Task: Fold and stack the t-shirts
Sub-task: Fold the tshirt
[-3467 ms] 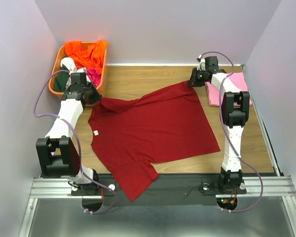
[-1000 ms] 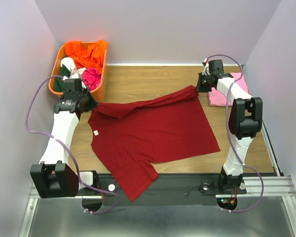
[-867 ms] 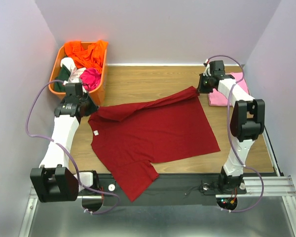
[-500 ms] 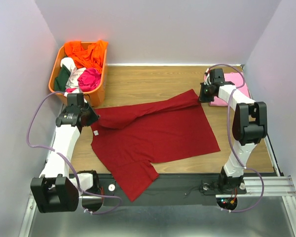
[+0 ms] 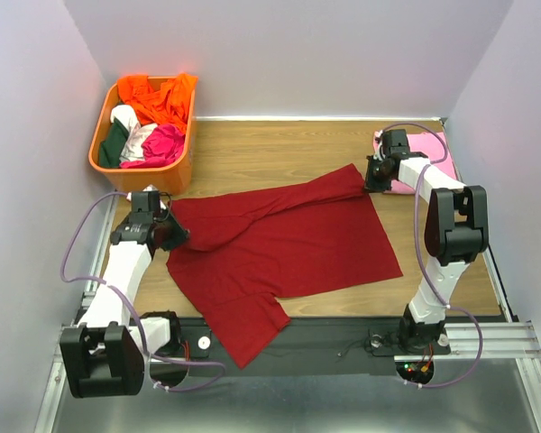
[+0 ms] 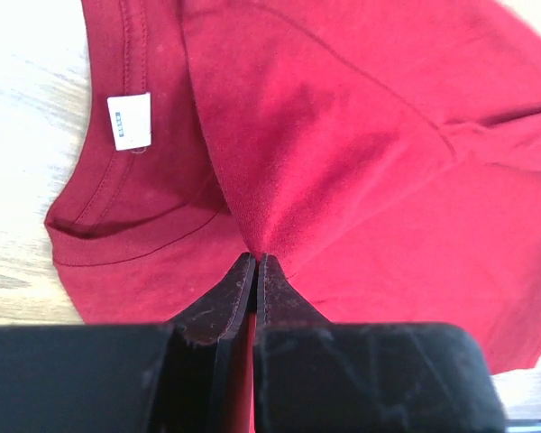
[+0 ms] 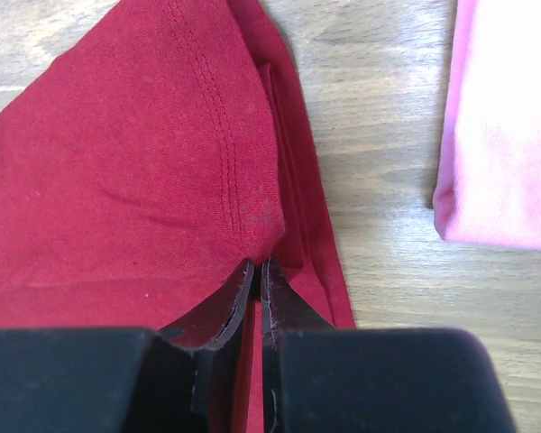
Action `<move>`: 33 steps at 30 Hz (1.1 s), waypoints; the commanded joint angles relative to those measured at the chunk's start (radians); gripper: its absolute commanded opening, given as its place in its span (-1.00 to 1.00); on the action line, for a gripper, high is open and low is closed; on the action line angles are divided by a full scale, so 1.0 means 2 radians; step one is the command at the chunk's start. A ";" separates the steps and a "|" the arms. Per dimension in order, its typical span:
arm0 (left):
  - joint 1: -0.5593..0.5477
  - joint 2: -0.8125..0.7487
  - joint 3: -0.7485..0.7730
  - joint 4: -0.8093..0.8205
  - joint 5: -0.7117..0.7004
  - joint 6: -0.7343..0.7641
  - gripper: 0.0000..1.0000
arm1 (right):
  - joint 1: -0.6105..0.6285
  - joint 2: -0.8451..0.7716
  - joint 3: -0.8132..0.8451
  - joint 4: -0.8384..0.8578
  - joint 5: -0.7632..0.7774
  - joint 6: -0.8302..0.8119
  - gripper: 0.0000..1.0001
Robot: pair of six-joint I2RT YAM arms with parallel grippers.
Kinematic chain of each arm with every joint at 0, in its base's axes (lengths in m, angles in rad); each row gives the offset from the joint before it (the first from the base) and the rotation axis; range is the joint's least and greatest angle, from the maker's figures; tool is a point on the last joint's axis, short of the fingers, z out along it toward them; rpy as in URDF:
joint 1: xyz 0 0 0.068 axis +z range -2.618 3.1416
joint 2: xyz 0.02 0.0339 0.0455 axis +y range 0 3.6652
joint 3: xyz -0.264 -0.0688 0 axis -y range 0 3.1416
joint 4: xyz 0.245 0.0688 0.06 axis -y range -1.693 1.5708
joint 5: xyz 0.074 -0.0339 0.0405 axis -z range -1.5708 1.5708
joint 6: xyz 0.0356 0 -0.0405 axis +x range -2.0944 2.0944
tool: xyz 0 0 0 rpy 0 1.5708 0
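Viewing the maroon t-shirt (image 6: 343, 135), only left wrist catches the label (image 6: 129, 121).

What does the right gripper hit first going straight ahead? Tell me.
Likely the maroon t-shirt itself: the right gripper, jaws shut on its hemmed edge, points across that cloth. The pink t-shirt lies off to one side, out of line.

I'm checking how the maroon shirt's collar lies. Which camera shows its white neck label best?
The left wrist view: the neck label sits sharp and uncovered inside the collar, up left of the left claw. The top view shows no label I can make out. The right wrist view shows only another corner of the shirt.
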 commanded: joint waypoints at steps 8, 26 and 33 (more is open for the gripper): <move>0.004 -0.042 0.027 -0.013 -0.001 -0.007 -1.00 | 0.003 -0.039 -0.002 0.015 0.026 0.007 -0.75; 0.003 -0.105 -0.026 -0.037 -0.015 -0.030 -0.04 | 0.003 -0.082 -0.045 0.014 0.041 0.023 -0.09; 0.002 -0.073 0.051 -0.002 -0.063 -0.009 0.29 | 0.003 -0.083 -0.004 0.016 -0.034 0.040 -0.08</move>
